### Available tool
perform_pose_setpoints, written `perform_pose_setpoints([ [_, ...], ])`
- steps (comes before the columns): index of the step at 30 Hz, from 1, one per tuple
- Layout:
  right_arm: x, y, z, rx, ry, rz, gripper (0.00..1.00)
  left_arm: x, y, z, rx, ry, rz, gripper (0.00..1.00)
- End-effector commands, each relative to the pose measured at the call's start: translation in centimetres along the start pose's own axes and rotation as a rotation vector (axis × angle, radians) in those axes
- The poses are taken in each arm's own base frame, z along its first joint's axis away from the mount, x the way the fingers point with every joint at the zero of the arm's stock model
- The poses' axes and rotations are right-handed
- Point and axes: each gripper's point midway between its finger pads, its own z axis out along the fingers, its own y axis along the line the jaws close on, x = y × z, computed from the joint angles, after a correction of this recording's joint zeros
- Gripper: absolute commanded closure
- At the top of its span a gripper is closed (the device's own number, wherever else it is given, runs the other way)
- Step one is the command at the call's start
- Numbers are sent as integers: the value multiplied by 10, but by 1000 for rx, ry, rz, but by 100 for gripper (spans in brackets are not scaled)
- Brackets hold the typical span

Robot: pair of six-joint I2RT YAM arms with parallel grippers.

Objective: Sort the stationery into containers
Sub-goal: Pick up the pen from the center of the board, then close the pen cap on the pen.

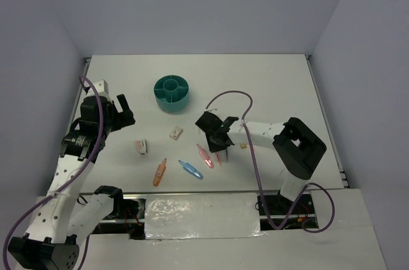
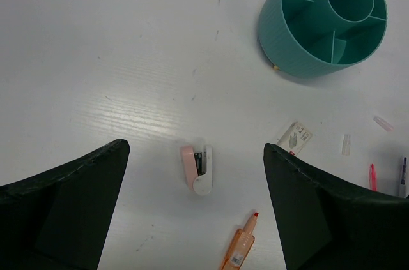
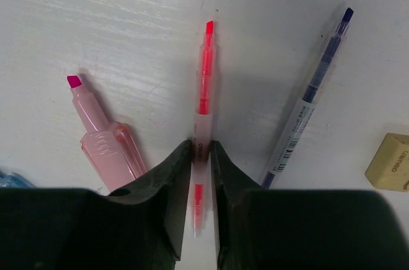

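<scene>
The teal organiser cup (image 1: 171,93) stands at the back centre and also shows in the left wrist view (image 2: 326,18). My right gripper (image 1: 218,140) is low over the table, its jaws (image 3: 202,147) shut on a thin salmon-red pen (image 3: 205,85). A pink marker (image 3: 105,139) lies left of it, a navy blue pen (image 3: 307,101) right of it, and a tan eraser (image 3: 390,163) further right. My left gripper (image 1: 122,112) hangs open and empty (image 2: 195,147) above a pink-and-white stapler (image 2: 198,169) and an orange marker (image 2: 239,247).
A blue marker (image 1: 190,169) lies near the front edge beside the orange marker (image 1: 160,172). A small white box (image 2: 295,138) and a clear cap (image 2: 346,145) lie between the cup and the pens. Grey walls close in the table on three sides.
</scene>
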Motion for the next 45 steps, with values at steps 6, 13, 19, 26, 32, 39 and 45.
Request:
perform_pose_setpoints([
  [6, -17, 1, -20, -27, -88, 47, 100, -17, -34, 3, 91, 0, -34, 1],
  [13, -60, -46, -131, -38, -346, 171, 100, 12, -149, 4, 135, 86, 74, 1],
  [19, -51, -97, -176, -22, -442, 289, 100, 82, -227, 46, 102, 219, 165, 13],
  [26, -31, -109, -193, -42, -446, 280, 100, 141, -252, 94, 0, 323, 277, 35],
  [32, -24, -106, -187, -65, -436, 270, 100, 160, -252, 114, 1, 363, 297, 38],
  [39, -24, -99, -178, -87, -425, 258, 100, 177, -244, 131, -3, 413, 300, 38],
  [45, -24, -94, -171, -100, -406, 246, 100, 189, -242, 138, -9, 440, 298, 37],
])
